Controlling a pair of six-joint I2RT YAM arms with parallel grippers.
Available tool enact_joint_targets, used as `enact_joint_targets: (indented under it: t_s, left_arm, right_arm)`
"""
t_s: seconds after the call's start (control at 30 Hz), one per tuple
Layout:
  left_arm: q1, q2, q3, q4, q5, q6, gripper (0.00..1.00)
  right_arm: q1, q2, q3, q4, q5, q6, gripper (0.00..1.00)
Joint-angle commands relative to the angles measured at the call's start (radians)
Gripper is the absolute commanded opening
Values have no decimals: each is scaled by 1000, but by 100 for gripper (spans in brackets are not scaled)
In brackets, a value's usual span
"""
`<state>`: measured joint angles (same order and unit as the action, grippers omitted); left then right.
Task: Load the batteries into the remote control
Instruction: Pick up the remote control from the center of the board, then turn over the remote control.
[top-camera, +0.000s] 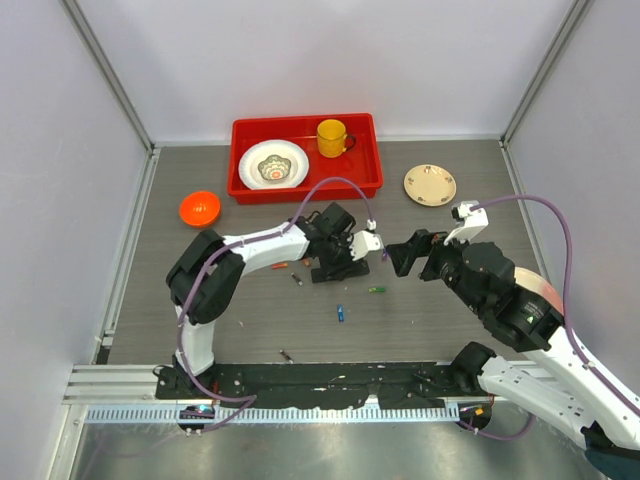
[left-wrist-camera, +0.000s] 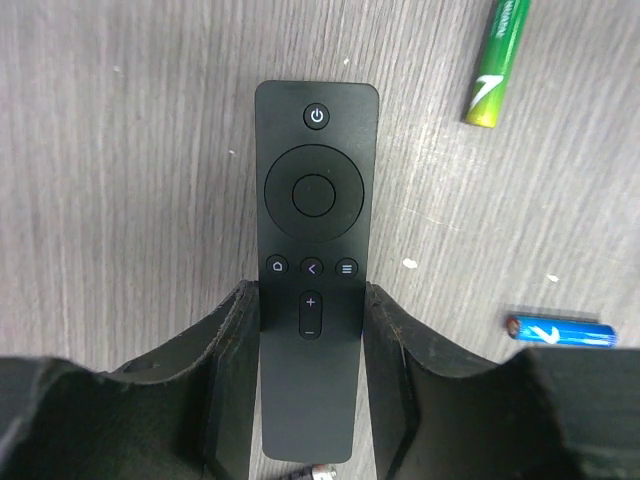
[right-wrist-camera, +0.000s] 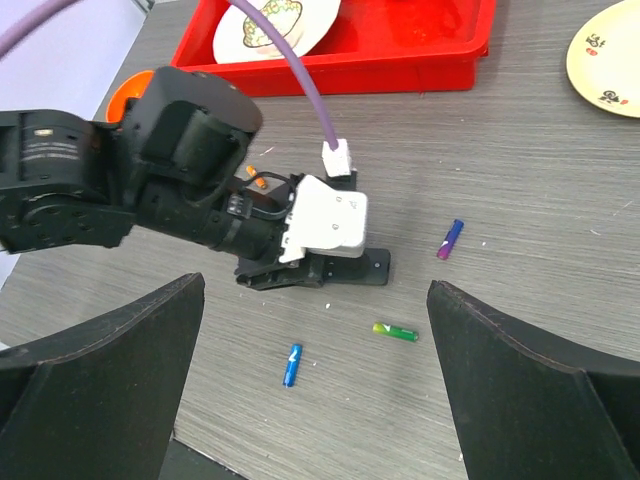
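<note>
Just left of the L claw on the table (top-camera: 420, 335), an orange battery (top-camera: 280, 266) lay loose, close to the claw. Next over, the L claw (left-wrist-camera: 310, 295) was down on the remote (left-wrist-camera: 315, 190). Its fingers (left-wrist-camera: 235, 370) were narrow, pressed to both long edges of the lower half, just below the home/back/menu btns. No gap showed on either side, so I took it as gripped. The remote lay flat, btns up, power btn pointing away from the wrist.

It looked light & stiff: a slim hard-plastic bar w/ smooth sides. Prob. slippery, so an edge pinch could let it swivel or slide out if lifted fast. The long edges near mid-length seemed the right spot to hold, as that keeps the pads off the btns. The battery door couldn't be seen. I guessed it was on the underside, meaning a flip was due.

Right of that, a blue battery (left-wrist-camera: 560, 331) & a green battery (left-wrist-camera: 497, 62) lay near the remote, not touching it. Tiny, round & hard, they'd roll, so best pinched across the middle.

Far right, the R claw (right-wrist-camera: 316, 283) hung wide open, holding nothing, facing the L one.
</note>
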<state>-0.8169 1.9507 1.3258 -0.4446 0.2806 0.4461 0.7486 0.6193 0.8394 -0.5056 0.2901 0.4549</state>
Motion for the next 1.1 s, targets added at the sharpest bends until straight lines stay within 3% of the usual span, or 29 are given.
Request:
enact_joint_targets:
  t_s: [0.0,0.17,0.27,0.47,0.6,0.77,0.87,1.07]
  left_arm:
    - [8,-151,-3,53,11,-66,12]
    - [39,-275,-65,148,19,-177,0]
    - [84,-363,-141,259,57,-306,0]
    - [137,-553,-384,633,72,-614,0]
    - [142,-683,-531,951,75,-872,0]
    - [148,-748,-637,1069,74,-1177,0]
    - [162,-782,-747,1234,69,-1356,0]
    - [188,-744,-987,1793,-20,-1629,0]
  right_arm:
    - [-2,-10,26,27,49,25,99]
    - [-2,-15,10,42,83,41,98]
    - [-2,-18,-3,50,115,56,99]
    - [-2,-44,-55,114,101,94,98]
    - [-2,-21,-82,165,-52,84,98]
    - [-3,11,-134,278,-224,132,99]
    - [-3,7,-200,390,-340,169,99]
    - [-3,-10,-358,718,-549,313,99]
